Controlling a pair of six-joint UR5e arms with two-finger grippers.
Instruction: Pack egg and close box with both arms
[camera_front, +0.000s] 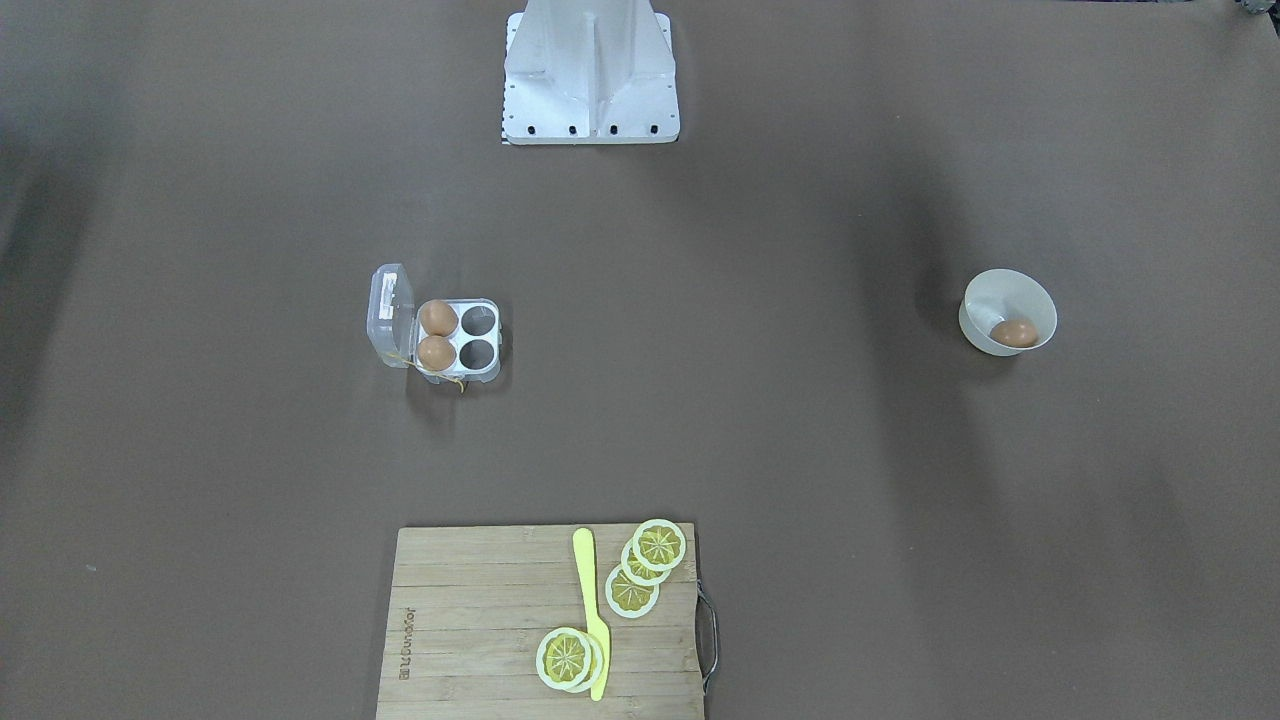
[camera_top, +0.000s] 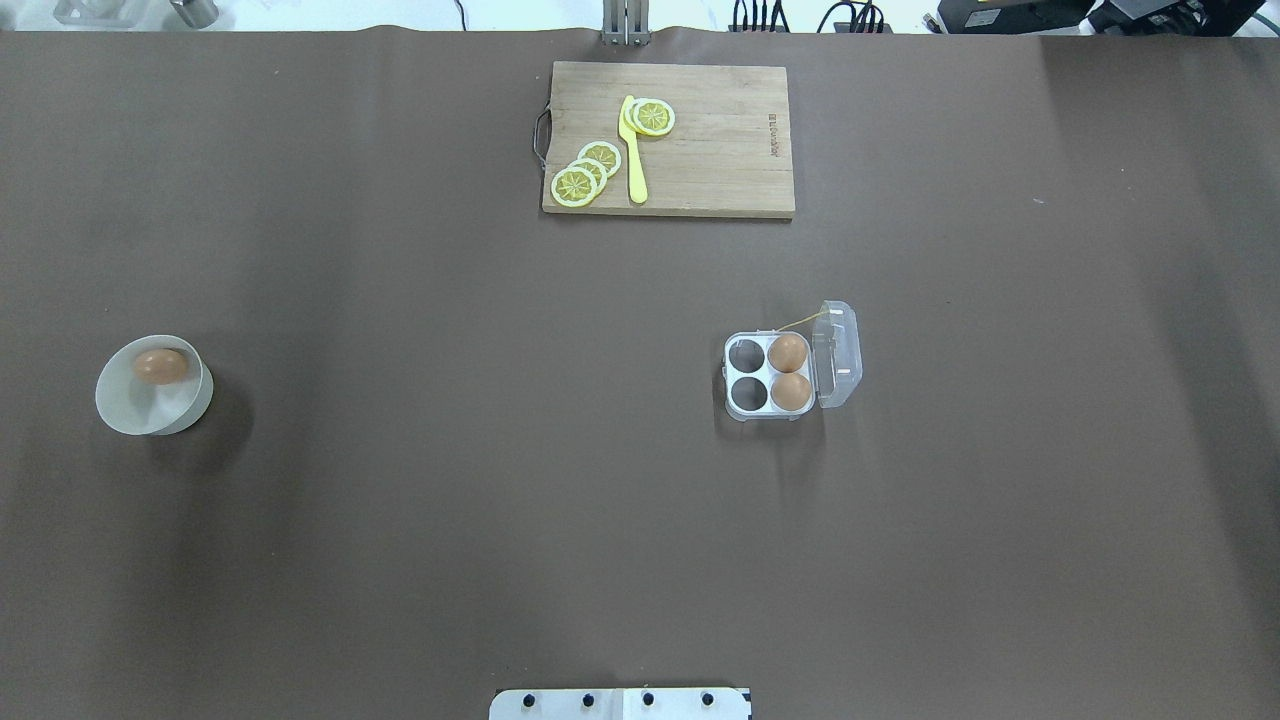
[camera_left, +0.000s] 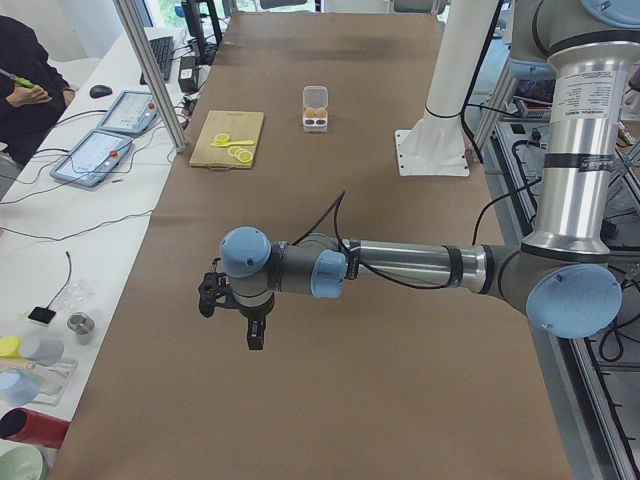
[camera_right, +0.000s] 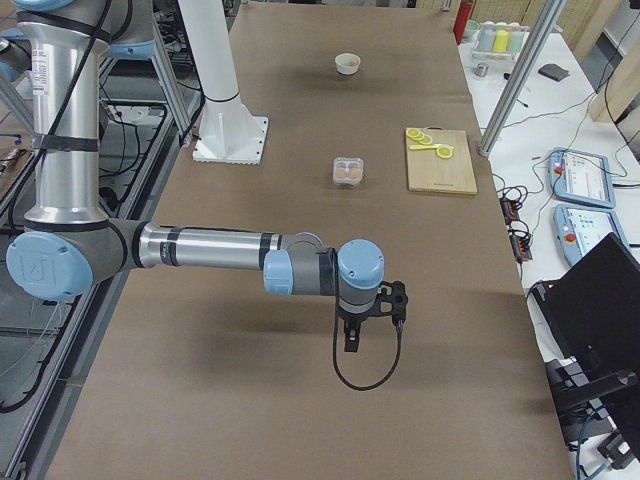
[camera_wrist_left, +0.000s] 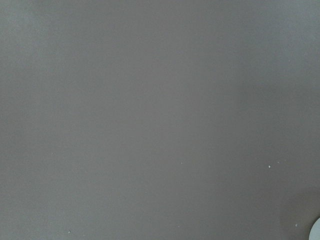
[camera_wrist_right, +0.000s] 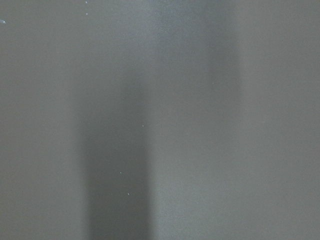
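Brown-papered table (camera_top: 500, 480) is what we are viewing: the egg (camera_top: 161, 366) is lying in the white bowl (camera_top: 140, 412), the box (camera_top: 746, 374) standing open well apart. Whether the left gripper (camera_left: 255, 338) and right gripper (camera_right: 351, 340) are parted, we cannot tell.

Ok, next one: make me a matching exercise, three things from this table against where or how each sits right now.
Things:
1. loose egg
2. box
3. yellow knife

Places or states:
A. lying on the wooden board
B. lid open, two cells empty
C. inside the white bowl

Pairs: 1-C, 2-B, 3-A.
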